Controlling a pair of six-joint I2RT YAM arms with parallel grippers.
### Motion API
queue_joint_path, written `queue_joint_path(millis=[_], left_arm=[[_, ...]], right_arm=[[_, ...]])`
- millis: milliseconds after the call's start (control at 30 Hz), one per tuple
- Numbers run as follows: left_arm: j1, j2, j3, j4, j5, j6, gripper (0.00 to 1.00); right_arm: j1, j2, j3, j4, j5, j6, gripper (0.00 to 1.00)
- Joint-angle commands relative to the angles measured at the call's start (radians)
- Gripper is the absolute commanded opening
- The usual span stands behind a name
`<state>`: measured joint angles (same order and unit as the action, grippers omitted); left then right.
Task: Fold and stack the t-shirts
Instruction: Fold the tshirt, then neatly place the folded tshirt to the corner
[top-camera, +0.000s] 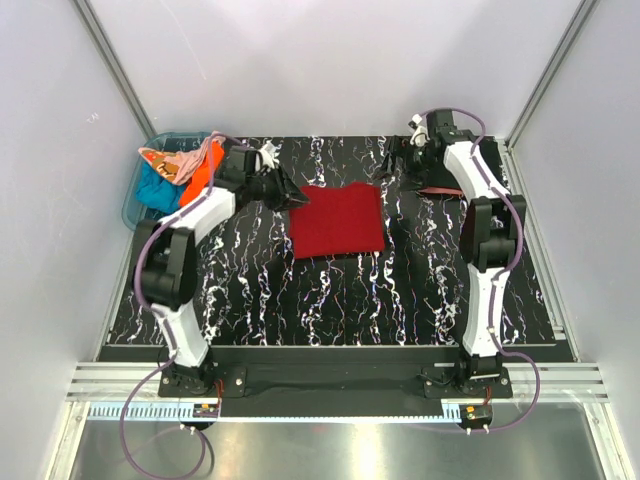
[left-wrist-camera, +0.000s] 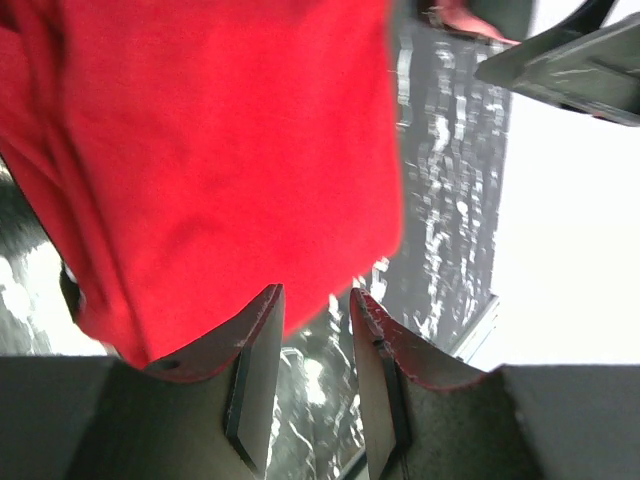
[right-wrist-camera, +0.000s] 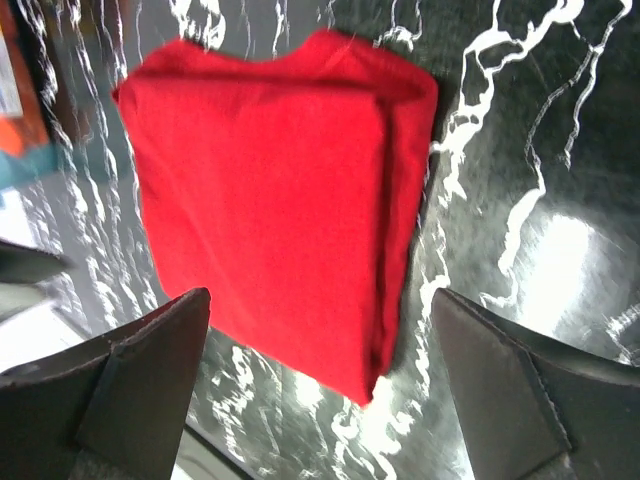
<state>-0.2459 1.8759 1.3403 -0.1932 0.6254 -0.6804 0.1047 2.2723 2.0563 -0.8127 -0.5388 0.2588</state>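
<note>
A dark red t-shirt (top-camera: 338, 220) lies folded into a rectangle in the middle of the black marbled table (top-camera: 330, 300). My left gripper (top-camera: 290, 195) hovers at the shirt's back left corner. In the left wrist view the shirt (left-wrist-camera: 220, 150) fills the area beyond the left gripper (left-wrist-camera: 317, 295), whose jaws are a little apart with only table showing between them. My right gripper (top-camera: 395, 160) is at the back, right of the shirt and apart from it. The right wrist view looks down at the shirt (right-wrist-camera: 280, 190) past the right gripper (right-wrist-camera: 320, 300), which is wide open and holds nothing.
A blue translucent tub (top-camera: 135, 195) stands on the table's back left corner, holding crumpled orange (top-camera: 200, 170), teal (top-camera: 155, 190) and pinkish (top-camera: 165, 160) t-shirts. A sliver of reddish cloth (top-camera: 435, 188) shows under the right arm. White walls close in on three sides.
</note>
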Motion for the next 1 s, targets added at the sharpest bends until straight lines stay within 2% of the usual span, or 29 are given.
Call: queue_joint_path(millis=[0, 167, 200, 267, 400, 533, 667, 733, 867, 967], left_arm=[[-0.003, -0.121, -0.074, -0.052, -0.021, 0.044, 0.38], [-0.042, -0.221, -0.115, -0.17, -0.096, 0.106, 0.39], [-0.064, -0.224, -0.099, -0.204, -0.16, 0.154, 0.44], [-0.137, -0.212, -0.023, -0.302, -0.239, 0.186, 0.49], [-0.236, -0.175, 0.071, -0.357, -0.398, 0.193, 0.54], [-0.36, -0.127, 0.126, -0.361, -0.51, 0.205, 0.56], [-0.519, -0.127, 0.114, -0.264, -0.72, 0.33, 0.62], [-0.601, -0.124, 0.085, -0.2, -0.82, 0.444, 0.66], [-0.717, -0.095, 0.024, -0.091, -0.958, 0.706, 0.76], [-0.785, -0.075, -0.046, 0.05, -0.99, 0.798, 0.78]], right_arm=[[0.0, -0.054, -0.056, -0.055, 0.046, -0.141, 1.0], [0.0, -0.046, -0.042, -0.089, 0.062, -0.109, 1.0], [0.0, -0.054, -0.051, -0.082, 0.066, -0.09, 1.0], [-0.002, -0.088, -0.097, -0.071, 0.077, -0.035, 1.0], [-0.002, -0.152, -0.226, -0.034, 0.019, 0.036, 1.0], [-0.007, -0.305, -0.479, 0.041, 0.017, 0.12, 1.0], [-0.034, -0.436, -0.611, 0.008, 0.112, 0.151, 1.0], [-0.091, -0.48, -0.633, -0.035, 0.178, 0.152, 1.0], [-0.224, -0.54, -0.682, -0.057, 0.14, 0.186, 1.0], [-0.255, -0.57, -0.696, -0.065, 0.117, 0.183, 1.0]])
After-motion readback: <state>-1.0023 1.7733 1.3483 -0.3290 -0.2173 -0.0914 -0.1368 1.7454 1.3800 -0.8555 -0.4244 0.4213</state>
